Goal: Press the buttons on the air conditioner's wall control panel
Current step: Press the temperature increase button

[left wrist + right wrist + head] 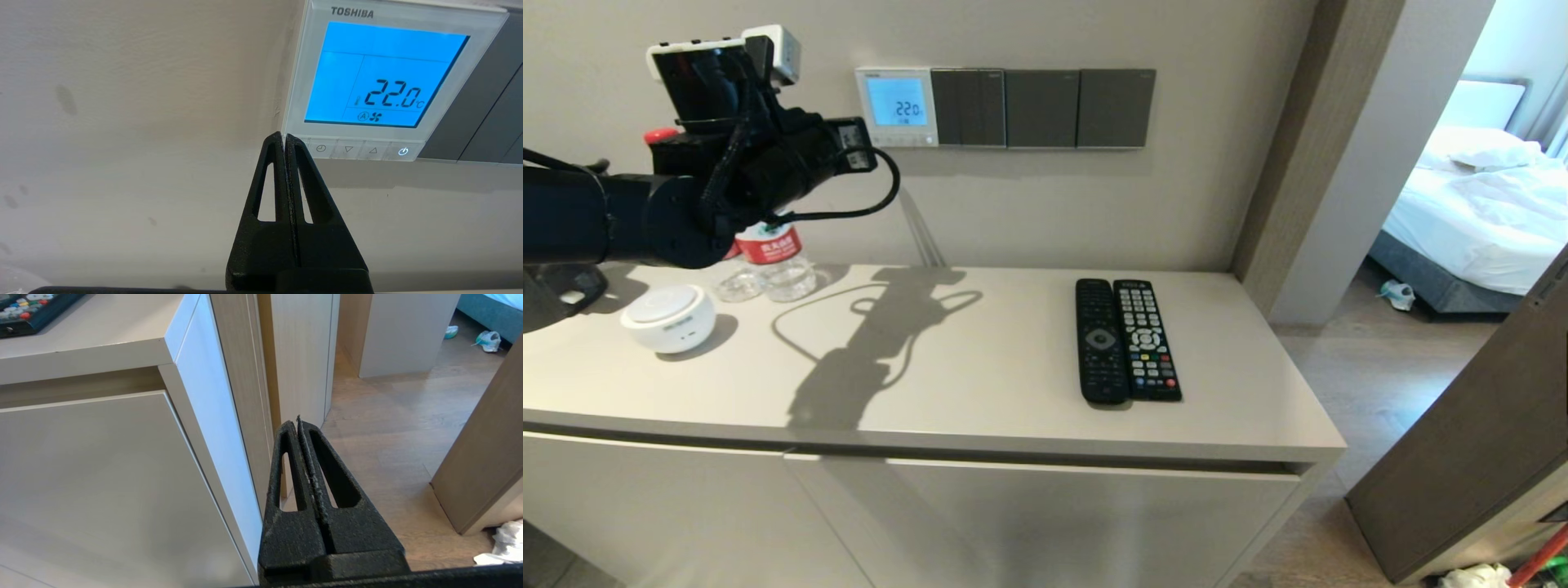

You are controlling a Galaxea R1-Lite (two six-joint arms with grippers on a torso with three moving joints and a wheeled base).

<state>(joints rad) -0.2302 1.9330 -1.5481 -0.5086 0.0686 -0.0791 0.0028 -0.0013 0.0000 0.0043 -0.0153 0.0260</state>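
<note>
The Toshiba wall control panel [378,79] hangs on the wall above the tabletop [980,359], at 9 o'clock of three dark grey switch plates [1042,108]; its blue screen reads 22.0. Its buttons [359,150] line the bottom edge. The left tool [284,139], fingers pressed together, points at the row's end farthest from the plates. The right tool [299,424], also closed, hangs beside the cabinet [102,477].

Plain beige wall [727,212] at the far side, three dark grey switch plates [1042,108] in a row on it. Below, a pale cabinet top [980,359] with flat fronts. Off to the right, wood floor [1372,384] runs through a doorway to a white, rumpled bed [1478,220], brightly lit.
</note>
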